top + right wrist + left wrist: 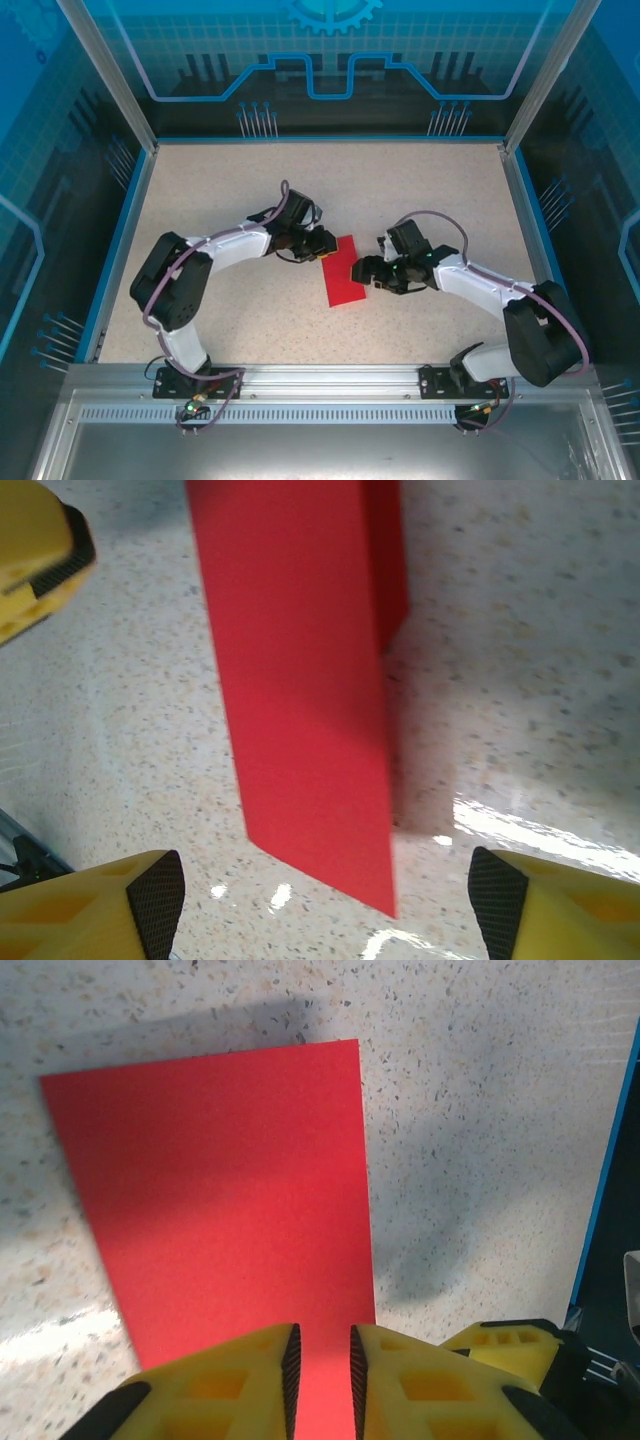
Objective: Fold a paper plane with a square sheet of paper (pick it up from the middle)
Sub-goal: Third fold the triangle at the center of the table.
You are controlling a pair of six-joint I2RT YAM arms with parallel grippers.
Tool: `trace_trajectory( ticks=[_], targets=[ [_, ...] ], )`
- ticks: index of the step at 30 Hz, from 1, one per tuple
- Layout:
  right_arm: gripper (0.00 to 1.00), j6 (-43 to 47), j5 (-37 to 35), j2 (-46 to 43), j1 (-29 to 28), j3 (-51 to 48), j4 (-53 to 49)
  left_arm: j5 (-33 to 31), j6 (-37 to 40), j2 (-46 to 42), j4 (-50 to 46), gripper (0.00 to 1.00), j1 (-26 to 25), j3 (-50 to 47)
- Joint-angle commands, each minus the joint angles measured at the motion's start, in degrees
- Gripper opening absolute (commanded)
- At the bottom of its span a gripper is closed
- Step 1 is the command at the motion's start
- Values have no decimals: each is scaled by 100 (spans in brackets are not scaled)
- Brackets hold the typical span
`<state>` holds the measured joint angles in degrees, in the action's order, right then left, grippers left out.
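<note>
The square sheet of paper is bright red and folded into a narrow rectangle at the table's middle. My left gripper is at its far left end. In the left wrist view the paper runs away from the gripper, whose jaws stand nearly together with red filling the slim gap. My right gripper is just right of the sheet, jaws wide apart. In the right wrist view the paper reaches toward the gripper, its near corner raised over a shadow. Nothing is between the right fingers.
The speckled beige table is ringed by a blue rim and metal posts. A yellow finger of the left gripper shows at the top left of the right wrist view. The two grippers are close together, one on each side of the sheet.
</note>
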<state>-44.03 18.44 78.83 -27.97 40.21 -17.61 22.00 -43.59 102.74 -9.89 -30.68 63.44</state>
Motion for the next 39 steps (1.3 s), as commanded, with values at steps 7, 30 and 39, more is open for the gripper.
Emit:
trace_trajectory(
  ticks=[7, 30, 39],
  targets=[
    [71, -393, 693, 33, 142, -568, 767, -2, 48, 609, -129, 19, -64, 309],
    [48, -465, 249, 243, -117, -606, 618, -572, 11, 1029, -688, 16, -62, 281],
    [52, -360, 203, 387, -182, -499, 396, -609, 24, 1055, -772, 16, -65, 301]
  ],
)
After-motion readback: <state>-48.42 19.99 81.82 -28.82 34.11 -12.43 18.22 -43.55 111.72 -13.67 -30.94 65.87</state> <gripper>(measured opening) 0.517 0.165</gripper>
